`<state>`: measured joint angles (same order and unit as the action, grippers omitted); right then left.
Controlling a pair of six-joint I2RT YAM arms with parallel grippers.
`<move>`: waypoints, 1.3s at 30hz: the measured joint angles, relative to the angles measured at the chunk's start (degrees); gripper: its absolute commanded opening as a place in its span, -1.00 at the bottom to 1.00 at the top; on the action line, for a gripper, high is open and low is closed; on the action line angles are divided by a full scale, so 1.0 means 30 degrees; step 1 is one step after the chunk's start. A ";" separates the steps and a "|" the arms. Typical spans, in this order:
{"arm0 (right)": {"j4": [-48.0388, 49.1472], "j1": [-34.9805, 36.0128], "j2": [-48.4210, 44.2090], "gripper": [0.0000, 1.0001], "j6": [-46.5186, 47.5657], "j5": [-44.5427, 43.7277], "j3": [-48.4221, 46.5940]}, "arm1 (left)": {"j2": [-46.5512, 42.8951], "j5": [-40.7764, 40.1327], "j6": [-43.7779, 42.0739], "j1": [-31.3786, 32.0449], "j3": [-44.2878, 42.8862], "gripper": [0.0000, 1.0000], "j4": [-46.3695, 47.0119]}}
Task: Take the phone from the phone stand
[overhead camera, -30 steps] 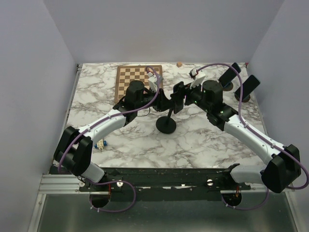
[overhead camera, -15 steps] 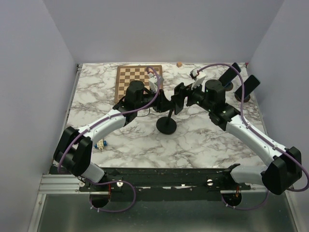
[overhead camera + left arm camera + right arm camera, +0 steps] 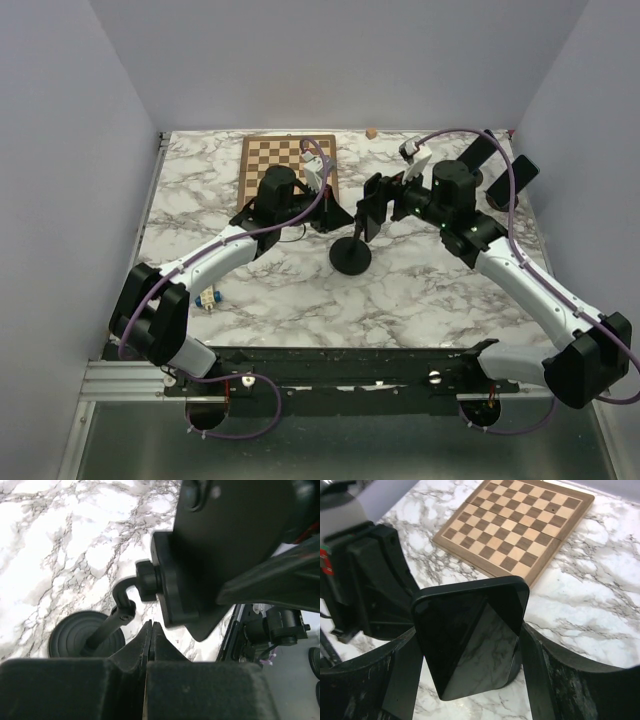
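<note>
The black phone [image 3: 470, 630] stands upright between my right gripper's [image 3: 470, 652] two fingers, which press on its side edges. In the top view my right gripper [image 3: 377, 205] holds it just right of the black phone stand [image 3: 350, 257], above the stand's round base. My left gripper [image 3: 326, 214] is shut with nothing between its tips, just left of the stand's head. In the left wrist view its closed tips [image 3: 151, 629] sit beside the stand's bent stem [image 3: 107, 627], under the cradle plate [image 3: 210, 565]. I cannot tell whether the phone still touches the cradle.
A chessboard [image 3: 288, 165] lies at the back left, also in the right wrist view [image 3: 520, 525]. Two more stands with phones [image 3: 478, 155] [image 3: 515, 180] are at the back right. A small toy [image 3: 208, 297] lies near the left arm.
My right gripper has moved a little right with the phone. The stand's base has shifted slightly right. My left gripper has hardly moved.
</note>
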<state>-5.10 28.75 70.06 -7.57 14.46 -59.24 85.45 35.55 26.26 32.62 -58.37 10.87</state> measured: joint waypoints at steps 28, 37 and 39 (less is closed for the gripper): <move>-1.1511 -0.0124 -0.2390 -0.99 -0.4903 -1.3595 -0.6003 | -0.4197 -0.3628 0.0692 0.0226 0.0758 0.75 -0.1151; -1.2036 -0.0124 -0.3060 -0.99 -0.5166 -1.2968 -0.4641 | -0.2871 -0.4692 0.1472 0.1661 0.2747 0.45 0.3162; -1.2029 -0.0124 -0.3461 -0.99 -0.5180 -1.2706 -0.4590 | -0.2033 -0.4750 0.1574 0.1887 0.2747 0.30 0.3694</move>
<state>-41.19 28.38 59.68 -23.11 -23.66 -73.01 79.35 21.30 30.98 38.28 -50.13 21.96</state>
